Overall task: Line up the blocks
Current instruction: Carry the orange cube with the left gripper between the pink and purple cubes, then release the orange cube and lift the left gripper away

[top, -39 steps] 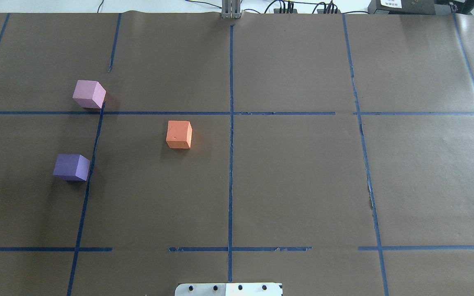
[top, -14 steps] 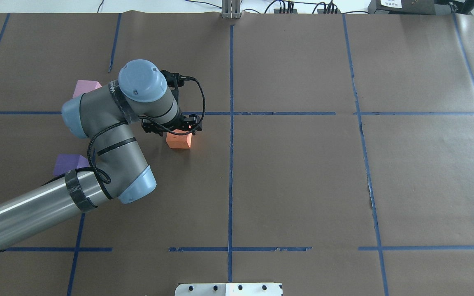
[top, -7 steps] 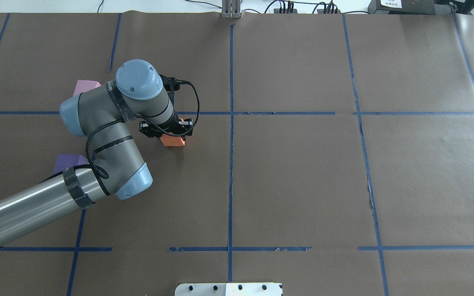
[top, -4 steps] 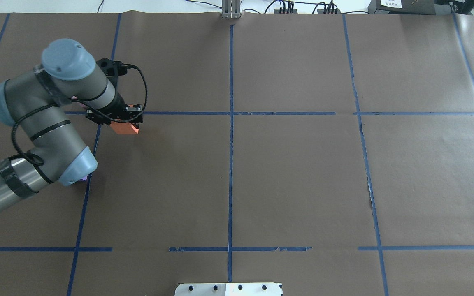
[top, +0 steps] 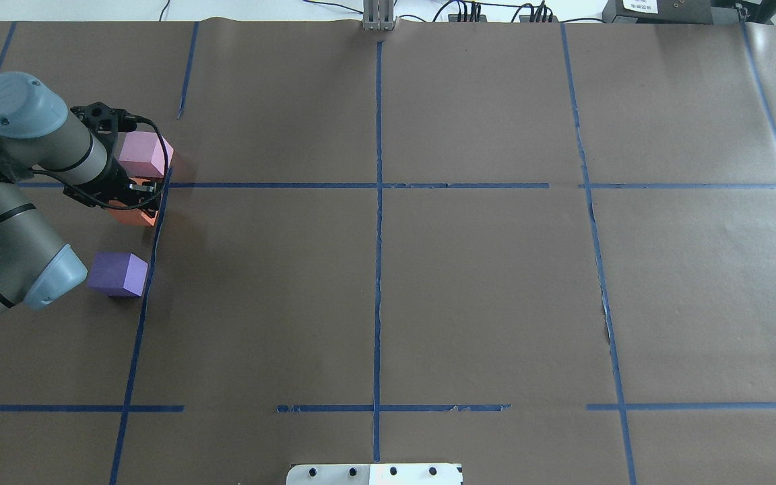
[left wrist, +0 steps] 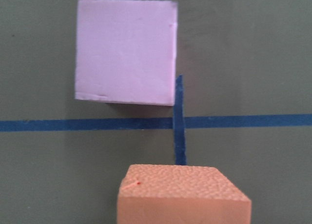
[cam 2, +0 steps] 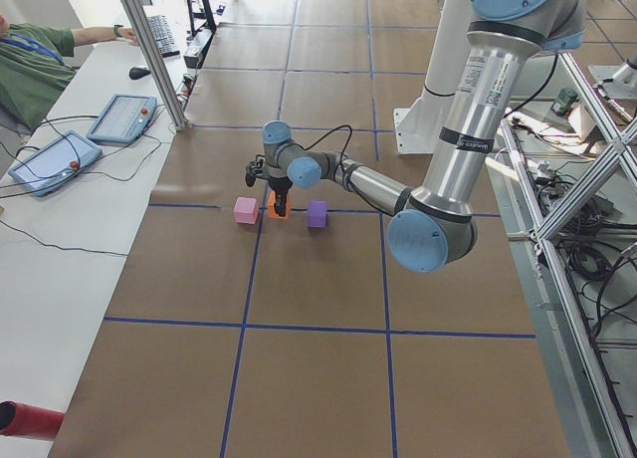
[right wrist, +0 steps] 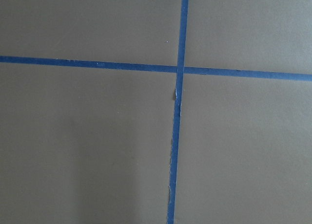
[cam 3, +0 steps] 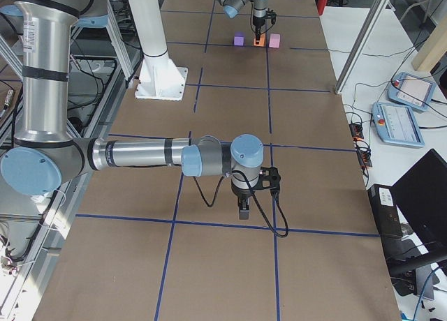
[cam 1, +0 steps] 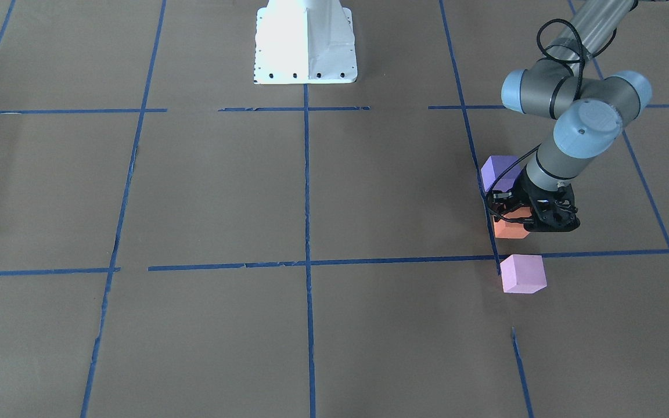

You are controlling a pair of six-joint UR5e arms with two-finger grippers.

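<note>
Orange block (cam 1: 509, 231), half hidden (left pincer (cam 1: 525, 223) clamping)

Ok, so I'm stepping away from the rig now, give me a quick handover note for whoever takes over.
Left gripper: shut on the orange block, low over the table; I can't tell whether the block touches down.
Right gripper: far from the blocks, open or shut cannot be told.
Blocks: the orange block sits between the pink block and the violet block, apart from both.
Done: all three roughly form one row.
Left: release the orange block, lift the arm clear, then check the row is straight and nudge if needed.
</note>
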